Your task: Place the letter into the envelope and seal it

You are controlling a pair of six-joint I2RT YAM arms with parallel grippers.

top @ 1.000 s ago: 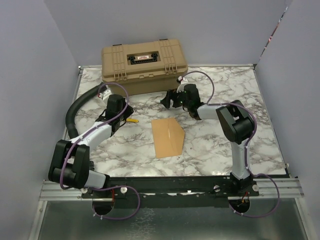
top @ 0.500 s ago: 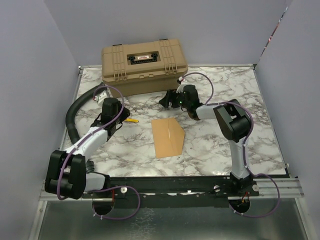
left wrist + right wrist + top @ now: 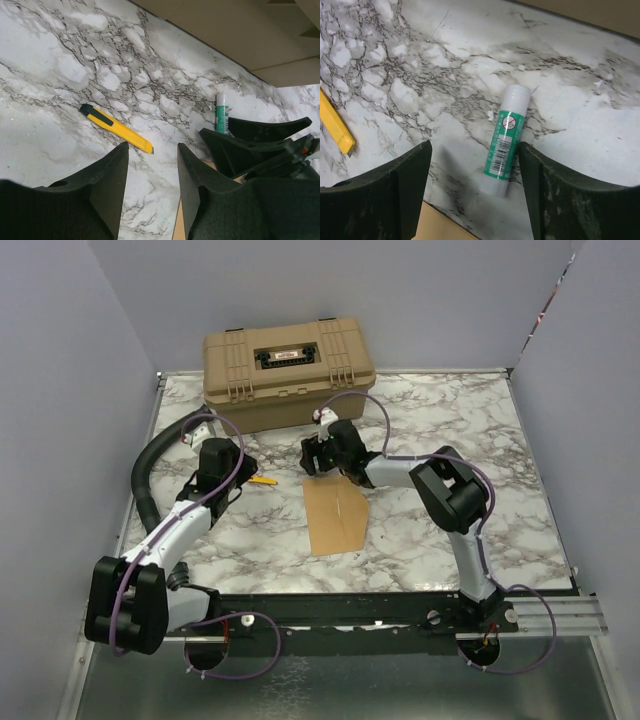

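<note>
We hold our right end effector (image 3: 475, 149) spread and empty astride the glue stick (image 3: 504, 140), whose long axis runs lengthwise between the jaws.

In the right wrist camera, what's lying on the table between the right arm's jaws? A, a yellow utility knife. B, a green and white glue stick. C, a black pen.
B: the green-and-white glue stick lies on the marble table between the jaws of the right gripper, which stand open.
</note>
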